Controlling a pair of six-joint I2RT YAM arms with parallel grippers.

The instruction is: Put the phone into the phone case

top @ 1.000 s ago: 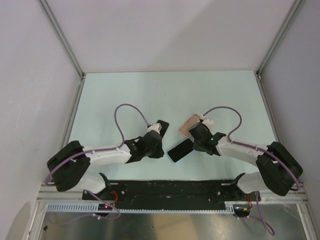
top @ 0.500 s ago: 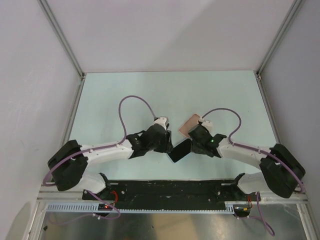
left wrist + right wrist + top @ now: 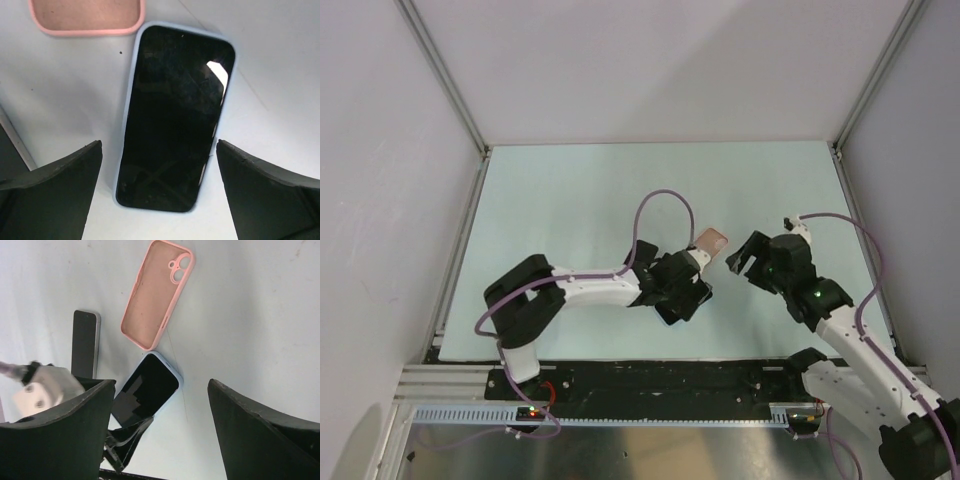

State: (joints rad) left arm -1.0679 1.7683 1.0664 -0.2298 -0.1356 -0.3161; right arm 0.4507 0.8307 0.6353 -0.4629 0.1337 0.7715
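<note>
1. Left fingers (image 3: 60, 185) are seen spread wide, one on each side of the phone (image 3: 172, 115). Nothing is gripped. They appear to have only just opened.
2. The left arm has been reached further right across the worktop (image 3: 570, 200), so it now hangs directly over the phone.
3. Right fingers (image 3: 55, 430) are also parted and empty. The right arm has been drawn back to the right and raised, away from its earlier crowded position over phone and case.
4. The phone is found flat on the worktop, screen up, with its blue-grey rim showing. Its far corner lies just beside the near end of the phone case (image 3: 157, 295); contact cannot be settled.
5. The case lies open side up and empty, set at an angle to the phone.
6. A black slab (image 3: 85, 340) is noted left of the case, untouched.
7. Judgement: the phone seems to have been let go by both arms, and insertion has not yet begun. A fresh grasp across the long edges looks prepared, after which alignment with the case would be needed.
</note>
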